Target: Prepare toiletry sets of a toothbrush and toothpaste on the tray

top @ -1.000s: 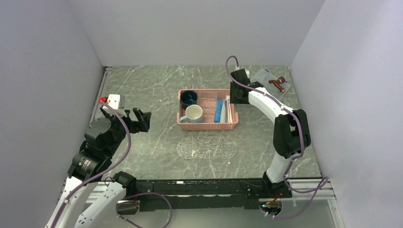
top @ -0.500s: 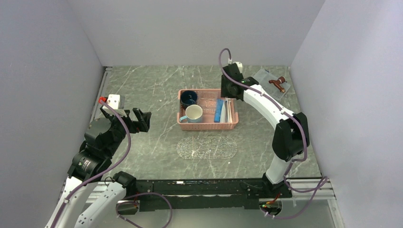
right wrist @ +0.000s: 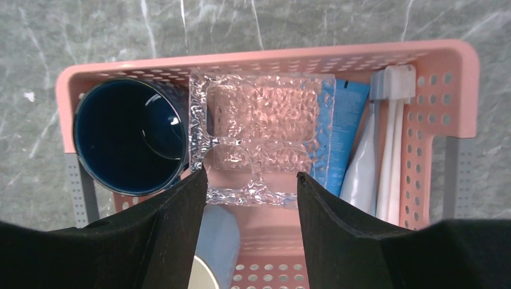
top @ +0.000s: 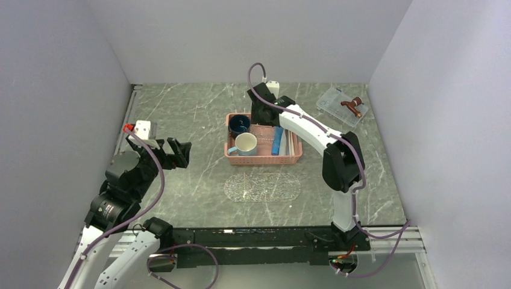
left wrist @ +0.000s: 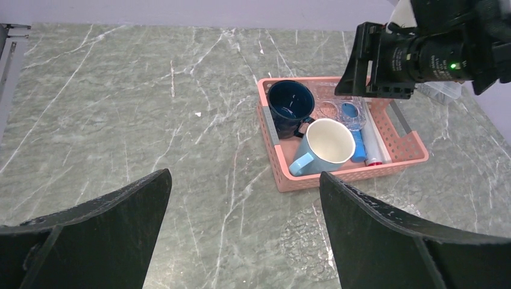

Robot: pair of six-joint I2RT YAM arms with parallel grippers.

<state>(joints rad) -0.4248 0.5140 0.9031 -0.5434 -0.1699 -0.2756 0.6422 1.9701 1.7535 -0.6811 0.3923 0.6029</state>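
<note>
Both the left hand (left wrist: 244,180) and right hand (right wrist: 251,177) are held spread. Toothpaste (right wrist: 344,123) and toothbrushes (right wrist: 393,150) are stored in the basket (right wrist: 446,120), right of the right hand; the tray (top: 262,188) is laid nearer the bases.

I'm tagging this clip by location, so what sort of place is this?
Probably a robot lab test cell, not a home: plain grey walls box in a grey marble-patterned table, with a white-and-black left robot arm and matching right arm bolted at its near edge.
</note>
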